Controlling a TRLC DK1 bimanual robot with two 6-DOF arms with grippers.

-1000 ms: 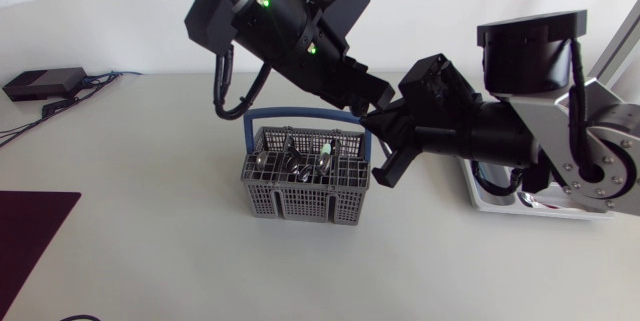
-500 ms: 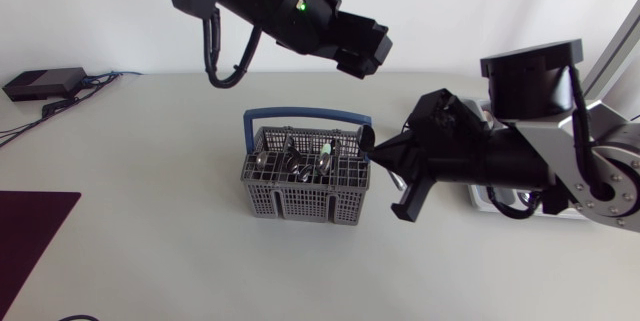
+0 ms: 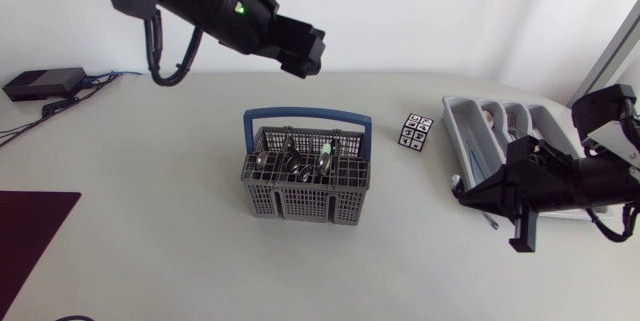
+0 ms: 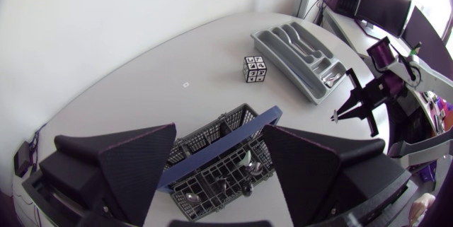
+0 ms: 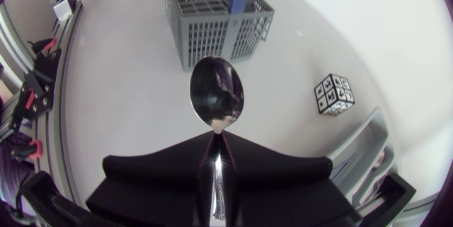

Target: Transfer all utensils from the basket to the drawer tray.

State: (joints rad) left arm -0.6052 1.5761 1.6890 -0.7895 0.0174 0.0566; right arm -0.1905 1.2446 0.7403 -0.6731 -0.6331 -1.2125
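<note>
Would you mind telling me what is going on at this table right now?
A two-armed robot is moving utensils from the grey basket to the drawer tray. The right tool is shut on a spoon, gripping its handle with the bowl sticking out ahead, at the tray's edge. The left tool is open and empty, raised above the table over the basket. Several utensils are still in the basket, and a few pieces already lie in the tray.

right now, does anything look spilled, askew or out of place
Nothing spilled or damaged. The grey slotted plastic basket stands upright with cutlery inside, and my right jaws grip a shiny metal spoon. The small black-and-white patterned cube isn't cutlery.
</note>
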